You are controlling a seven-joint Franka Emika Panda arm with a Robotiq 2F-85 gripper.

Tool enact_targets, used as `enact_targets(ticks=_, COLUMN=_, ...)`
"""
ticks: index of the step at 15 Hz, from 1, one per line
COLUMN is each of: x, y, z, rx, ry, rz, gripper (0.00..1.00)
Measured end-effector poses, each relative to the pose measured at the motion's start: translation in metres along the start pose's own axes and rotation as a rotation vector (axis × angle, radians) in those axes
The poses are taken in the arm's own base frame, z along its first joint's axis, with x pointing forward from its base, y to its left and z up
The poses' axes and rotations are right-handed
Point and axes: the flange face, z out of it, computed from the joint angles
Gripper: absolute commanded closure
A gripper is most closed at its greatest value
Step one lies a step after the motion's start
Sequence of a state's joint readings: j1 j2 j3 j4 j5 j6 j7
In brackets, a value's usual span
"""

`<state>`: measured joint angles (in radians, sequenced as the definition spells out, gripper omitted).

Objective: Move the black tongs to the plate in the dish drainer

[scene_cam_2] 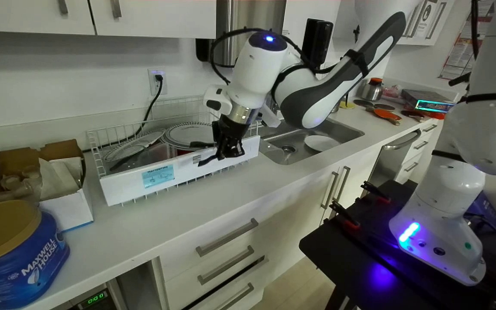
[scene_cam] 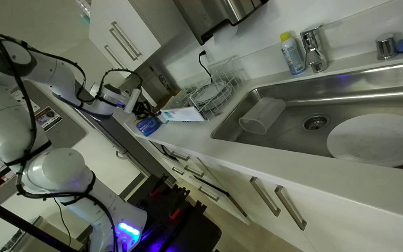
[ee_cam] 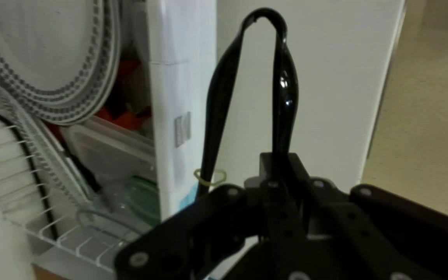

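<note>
As the pincer (ee_cam: 280,167) grips black tongs (ee_cam: 286,91) by one leg, bend jutting ahead, other leg outside

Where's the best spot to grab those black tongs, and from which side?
Probably partway along one leg, coming down from above. The wrist view shows the tongs open like a hairpin: two slim legs with a gap between, so the hand can pinch one leg alone, as it appears to do now.
</note>
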<state>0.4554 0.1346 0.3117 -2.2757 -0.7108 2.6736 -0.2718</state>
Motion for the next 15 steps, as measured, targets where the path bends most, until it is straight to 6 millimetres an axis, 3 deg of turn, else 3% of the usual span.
enact_targets(ticks=1, x=-0.004, y=0.007, z=-0.007, rx=-0.039, ry=-0.006, rz=0.008, gripper=0.91)
enact_targets(ticks=10, x=-0.005, y=0.009, z=-0.002, rx=-0.036, ry=-0.009, rz=0.014, gripper=0.98)
enact_targets(ticks=12, x=-0.013, y=0.028, z=-0.001, rx=-0.060, ry=-0.014, rz=0.030, gripper=0.98)
enact_targets(ticks=15, x=-0.035, y=0.078, z=0.004, rx=-0.150, ry=-0.033, rz=0.069, gripper=0.98)
